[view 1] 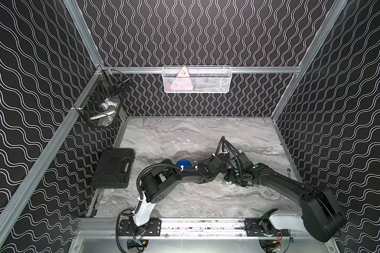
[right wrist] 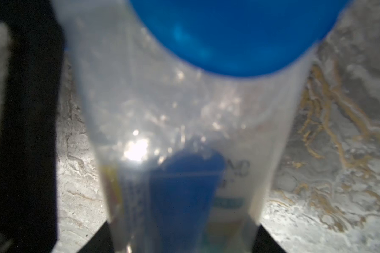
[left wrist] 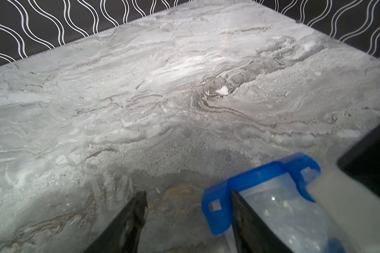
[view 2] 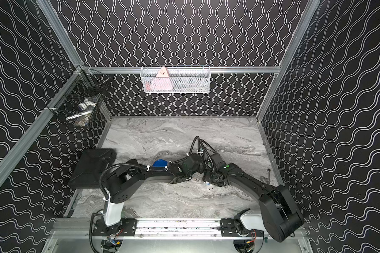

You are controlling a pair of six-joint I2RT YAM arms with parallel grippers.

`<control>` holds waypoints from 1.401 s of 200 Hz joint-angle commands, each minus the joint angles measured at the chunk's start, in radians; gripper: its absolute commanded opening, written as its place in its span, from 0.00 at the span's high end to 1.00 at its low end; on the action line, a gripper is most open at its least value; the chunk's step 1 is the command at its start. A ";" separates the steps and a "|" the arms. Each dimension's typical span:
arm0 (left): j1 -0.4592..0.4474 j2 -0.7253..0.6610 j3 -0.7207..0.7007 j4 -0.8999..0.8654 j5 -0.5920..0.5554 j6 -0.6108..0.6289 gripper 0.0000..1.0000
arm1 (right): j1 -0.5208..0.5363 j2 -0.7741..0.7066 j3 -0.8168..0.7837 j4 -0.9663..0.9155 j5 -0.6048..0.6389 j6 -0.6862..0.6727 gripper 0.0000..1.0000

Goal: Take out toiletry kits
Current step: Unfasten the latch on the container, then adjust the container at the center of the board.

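Observation:
My right gripper [right wrist: 184, 236] is shut on a toiletry kit [right wrist: 184, 114], a clear cup with a blue lid [right wrist: 233, 32] and tubes inside; its jaws press both sides of the cup. In both top views this kit [view 1: 228, 182] [view 2: 207, 182] sits low over the marble table under the two wrists. My left gripper [left wrist: 188, 208] stands open right beside it. One fingertip [left wrist: 236, 201] lies against the cup [left wrist: 279, 203], and a lobe of the lid [left wrist: 215, 210] reaches into the gap. A second toiletry kit shows only its blue lid [view 1: 183, 163] [view 2: 160, 163] behind the left forearm.
A black hard case [view 1: 113, 168] lies at the table's left edge. A black wire basket [view 1: 103, 103] hangs in the back-left corner, and a white wire basket [view 1: 196, 80] hangs on the back rail. A small metal piece [view 1: 289, 172] lies by the right edge.

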State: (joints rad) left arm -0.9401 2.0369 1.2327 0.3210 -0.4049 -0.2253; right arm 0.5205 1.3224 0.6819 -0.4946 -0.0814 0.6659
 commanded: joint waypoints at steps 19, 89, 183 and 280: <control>0.050 0.024 0.018 -0.161 -0.227 0.005 0.41 | -0.007 0.015 -0.003 -0.145 -0.057 0.003 0.69; 0.124 -0.100 -0.010 -0.254 -0.093 -0.174 0.39 | 0.001 -0.058 0.016 -0.103 -0.055 -0.032 0.63; 0.124 -0.392 -0.141 -0.433 0.117 -0.403 0.38 | 0.059 -0.030 0.246 -0.245 0.177 0.002 0.13; 0.124 -0.547 -0.208 -0.493 0.170 -0.399 0.38 | -0.193 -0.109 -0.100 0.383 -0.183 0.286 0.08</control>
State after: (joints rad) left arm -0.8177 1.5017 1.0283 -0.1486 -0.2550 -0.6231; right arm 0.3305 1.1534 0.5892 -0.2558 -0.2741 0.8459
